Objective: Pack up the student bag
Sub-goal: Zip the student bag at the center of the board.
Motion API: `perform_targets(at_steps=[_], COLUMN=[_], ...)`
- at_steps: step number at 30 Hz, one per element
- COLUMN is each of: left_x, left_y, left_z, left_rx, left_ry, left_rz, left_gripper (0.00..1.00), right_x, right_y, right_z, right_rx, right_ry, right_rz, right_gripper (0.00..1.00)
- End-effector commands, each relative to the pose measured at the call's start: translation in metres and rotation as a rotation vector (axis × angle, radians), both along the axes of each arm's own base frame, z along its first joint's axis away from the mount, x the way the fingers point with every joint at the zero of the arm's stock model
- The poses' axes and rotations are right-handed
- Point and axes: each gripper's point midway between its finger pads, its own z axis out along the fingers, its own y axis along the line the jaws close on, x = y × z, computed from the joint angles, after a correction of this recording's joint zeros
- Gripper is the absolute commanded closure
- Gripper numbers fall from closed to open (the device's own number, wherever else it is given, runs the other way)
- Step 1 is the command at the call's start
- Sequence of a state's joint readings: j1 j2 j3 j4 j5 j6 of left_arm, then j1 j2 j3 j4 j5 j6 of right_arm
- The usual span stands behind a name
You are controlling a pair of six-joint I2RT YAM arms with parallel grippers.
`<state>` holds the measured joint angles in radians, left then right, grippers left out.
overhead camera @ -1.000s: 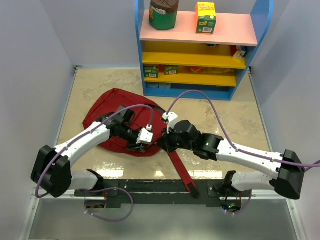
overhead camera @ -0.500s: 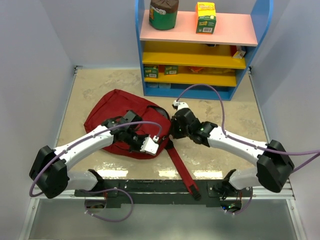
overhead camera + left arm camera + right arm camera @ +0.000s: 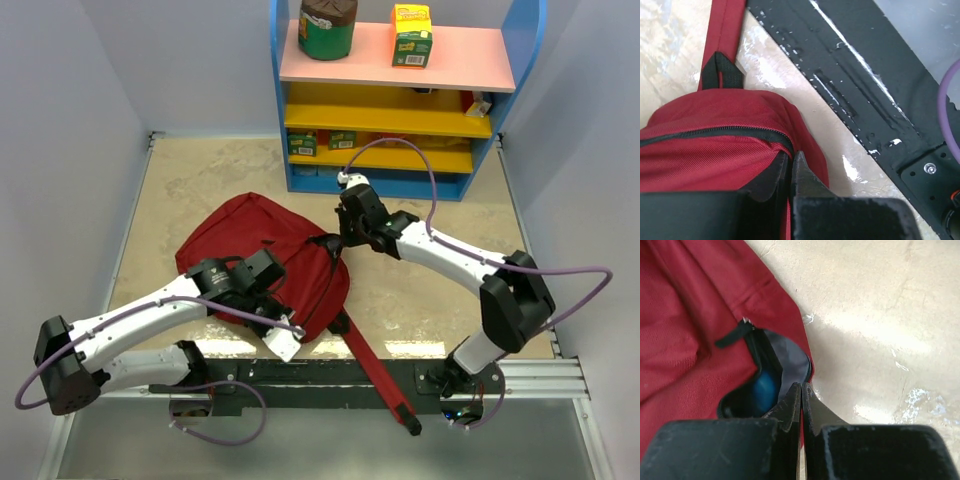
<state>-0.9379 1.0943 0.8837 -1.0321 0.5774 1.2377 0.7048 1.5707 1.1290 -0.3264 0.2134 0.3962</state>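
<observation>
Left claw (image 3: 285,320) sits at the lower middle of the overhead view, its two dark fingers drawn narrow and nipping the near edge of the dark red soft fabric backpack (image 3: 255,240). In the left wrist view the left claw (image 3: 792,161) grips a fold of red cloth and dark lining just below the backpack's (image 3: 700,150) black zipper line. The right claw (image 3: 335,245) reaches in from the right of the overhead view to the backpack's far right corner. In the right wrist view the right claw (image 3: 800,390) has its fingers pressed together on the rim of the open mouth, where grey lining meets the tips. Inside that mouth a rounded blue object (image 3: 762,385) shows; what it is cannot be told. The backpack (image 3: 685,340) lies flat on the beige marbled tabletop (image 3: 200,170) in the centre left of the overhead view, between the two arms. Its long red webbing strap (image 3: 375,370) trails toward the lower right and crosses the black metal rail (image 3: 300,378) at the near edge. In the left wrist view the strap (image 3: 727,30) runs up to the top left, beside the rail (image 3: 880,100). At the top of the overhead view stands a blue-framed shelf unit with pink and yellow boards (image 3: 400,100), carrying a green round canister (image 3: 327,28) and a yellow and green box (image 3: 411,35) on its top board.
</observation>
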Motion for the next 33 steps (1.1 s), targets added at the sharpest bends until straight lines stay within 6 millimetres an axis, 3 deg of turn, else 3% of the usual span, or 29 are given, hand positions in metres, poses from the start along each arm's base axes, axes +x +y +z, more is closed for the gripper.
perform_targets(at_steps=[1, 2, 6, 7, 8, 9, 10, 12, 13, 15, 16, 17, 18, 19, 23, 24, 25, 28, 33], left_x=[-0.055, -0.059, -0.056, -0.046, -0.040, -0.034, -0.022, -0.009, -0.001, 0.004, 0.009, 0.011, 0.015, 0.014, 0.016, 0.016, 0.016, 0.018, 0.015], left_y=[0.033, 0.033, 0.027, 0.019, 0.015, 0.009, -0.003, -0.016, -0.026, -0.033, -0.040, -0.043, -0.049, -0.054, -0.084, -0.088, -0.094, -0.105, -0.112], left_z=[-0.006, -0.006, -0.006, -0.006, -0.006, -0.004, 0.000, 0.009, 0.016, 0.021, 0.025, 0.026, 0.031, 0.036, 0.051, 0.050, 0.050, 0.049, 0.048], left_rx=[0.111, 0.113, 0.111, 0.099, 0.093, 0.077, 0.035, -0.028, -0.075, -0.110, -0.137, -0.143, -0.160, -0.172, -0.190, -0.186, -0.190, -0.184, -0.167], left_ry=[0.156, 0.152, 0.118, 0.088, 0.071, 0.052, 0.024, -0.007, -0.019, -0.024, -0.021, -0.013, -0.010, 0.016, 0.104, 0.118, 0.133, 0.158, 0.197], left_rz=[-0.099, -0.119, -0.099, -0.040, -0.004, 0.031, 0.099, 0.179, 0.228, 0.266, 0.303, 0.330, 0.355, 0.367, 0.384, 0.381, 0.379, 0.376, 0.358], left_gripper=[1.00, 1.00, 0.99, 0.88, 0.85, 0.84, 0.73, 0.63, 0.52, 0.47, 0.43, 0.41, 0.39, 0.38, 0.32, 0.31, 0.30, 0.25, 0.05], right_x=[0.051, 0.055, 0.061, 0.058, 0.055, 0.045, 0.040, 0.025, 0.018, 0.002, -0.007, -0.012, -0.022, -0.030, -0.059, -0.064, -0.069, -0.077, -0.075], right_y=[-0.008, -0.006, 0.003, 0.005, 0.005, 0.003, 0.009, 0.006, 0.006, 0.000, -0.003, -0.006, -0.011, -0.015, -0.021, -0.027, -0.030, -0.040, -0.041], right_z=[0.030, 0.021, 0.017, 0.017, 0.020, 0.023, 0.027, 0.032, 0.031, 0.029, 0.043, 0.044, 0.036, 0.046, 0.026, 0.015, 0.008, -0.001, -0.016], right_rx=[-0.043, -0.064, -0.072, -0.064, -0.047, -0.020, 0.024, 0.066, 0.079, 0.095, 0.125, 0.144, 0.142, 0.168, 0.206, 0.189, 0.175, 0.167, 0.175], right_ry=[-0.149, -0.132, -0.100, -0.091, -0.094, -0.094, -0.096, -0.085, -0.072, -0.055, -0.077, -0.070, -0.049, -0.062, -0.003, 0.023, 0.044, 0.062, 0.076], right_rz=[-0.060, -0.052, -0.023, -0.013, -0.016, -0.003, 0.023, 0.020, 0.029, 0.022, 0.019, 0.006, 0.001, -0.002, -0.008, -0.020, -0.026, -0.061, -0.108], right_gripper=[1.00, 1.00, 1.00, 1.00, 1.00, 1.00, 1.00, 1.00, 1.00, 1.00, 1.00, 1.00, 1.00, 0.95, 0.92, 0.89, 0.73, 0.51, 0.43])
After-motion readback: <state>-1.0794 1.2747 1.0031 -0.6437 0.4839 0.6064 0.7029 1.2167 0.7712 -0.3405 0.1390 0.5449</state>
